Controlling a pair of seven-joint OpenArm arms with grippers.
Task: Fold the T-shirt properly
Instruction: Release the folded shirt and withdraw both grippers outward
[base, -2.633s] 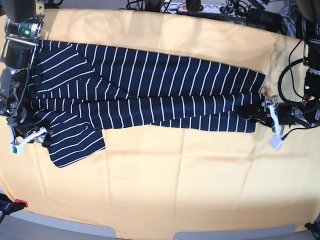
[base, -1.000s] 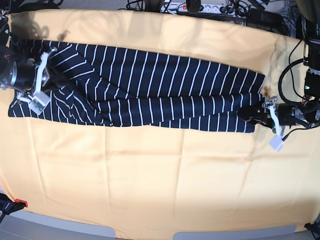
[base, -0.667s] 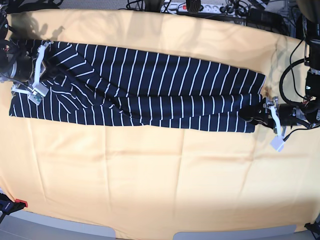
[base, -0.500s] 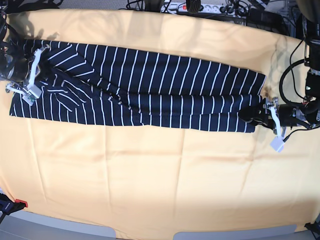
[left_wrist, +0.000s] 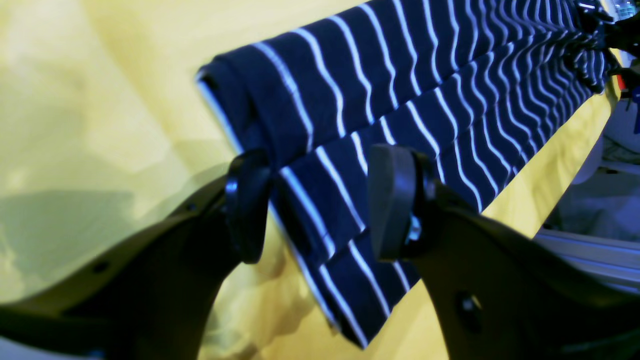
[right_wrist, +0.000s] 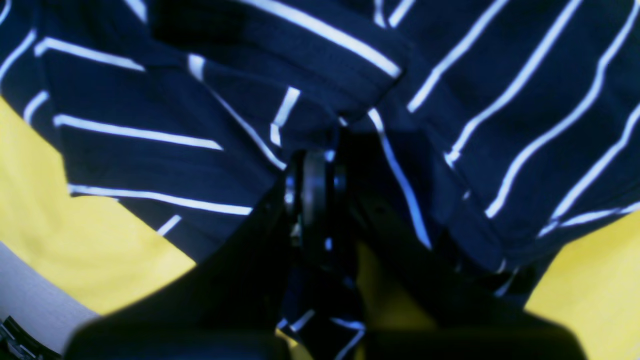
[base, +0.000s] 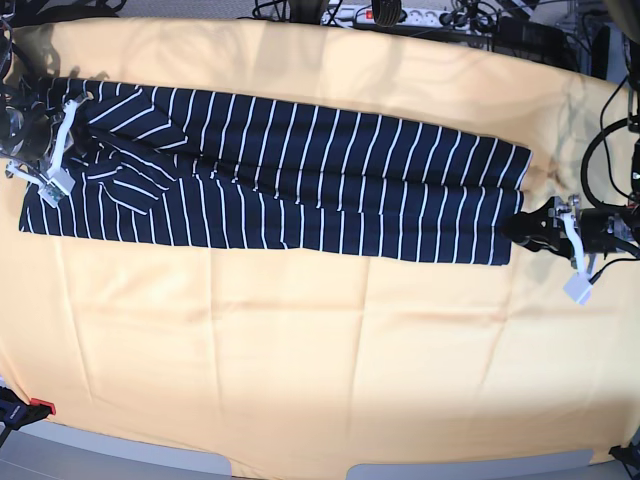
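Observation:
The dark navy white-striped T-shirt (base: 300, 180) lies across the far half of the table as a long folded strip. In the base view my right gripper (base: 70, 150) sits at the strip's left end, over bunched cloth. The right wrist view shows this gripper (right_wrist: 320, 165) shut, with a fold of the T-shirt (right_wrist: 500, 75) pinched between its pads. My left gripper (base: 520, 226) is at the strip's right end, by the front corner. The left wrist view shows it (left_wrist: 320, 200) open, one dark fingertip (left_wrist: 395, 200) on each side of the folded hem of the T-shirt (left_wrist: 400, 75).
A yellow-orange cloth (base: 320, 350) covers the table, creased in places. A power strip and cables (base: 400, 15) run along the back edge, and more cables (base: 600, 130) hang at the right. A red clamp (base: 35, 408) sits at the front left corner.
My right gripper carried the front left sleeve up onto the shirt's body and then drew it leftward, leaving the strip's front edge straight. My left gripper slid slightly right, off the hem.

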